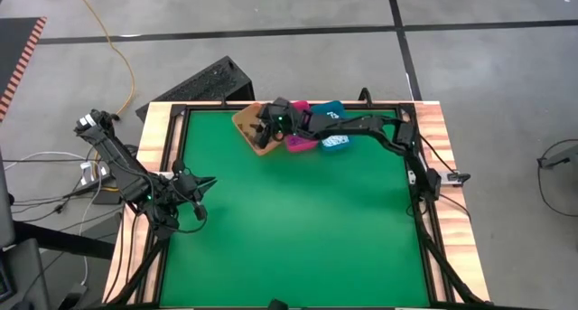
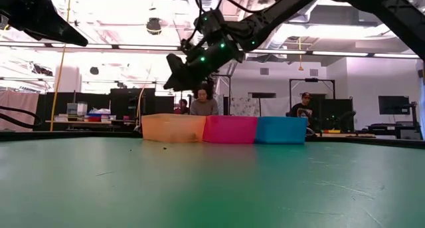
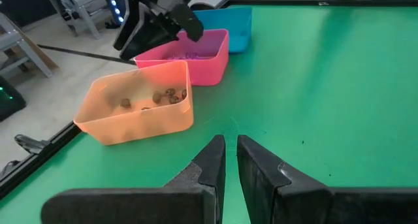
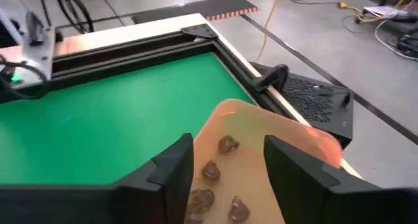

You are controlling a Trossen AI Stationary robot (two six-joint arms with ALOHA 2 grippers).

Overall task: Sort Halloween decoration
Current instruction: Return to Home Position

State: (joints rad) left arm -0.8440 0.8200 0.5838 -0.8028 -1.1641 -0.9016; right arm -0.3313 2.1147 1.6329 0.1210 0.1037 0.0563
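Three bins stand side by side at the table's far edge: orange (image 1: 249, 127), pink (image 1: 299, 145) and teal (image 1: 337, 141). Brown decoration pieces (image 3: 163, 96) lie on the orange bin's floor, and purple bits (image 3: 186, 54) lie in the pink bin. My right gripper (image 4: 228, 165) hangs open just above the orange bin (image 4: 287, 129), with brown pieces (image 4: 210, 170) showing below the gap between its fingers; nothing is between them. My left gripper (image 3: 230, 152) waits shut and holding nothing over the mat near the table's left edge (image 1: 209, 183).
Green mat (image 1: 298, 229) spreads bare between the bins and the near edge. A black frame and wooden border (image 1: 433, 129) run round the table. A black case (image 1: 203, 82) lies on the floor beyond the far left corner. People (image 2: 204, 103) sit in the room behind the bins.
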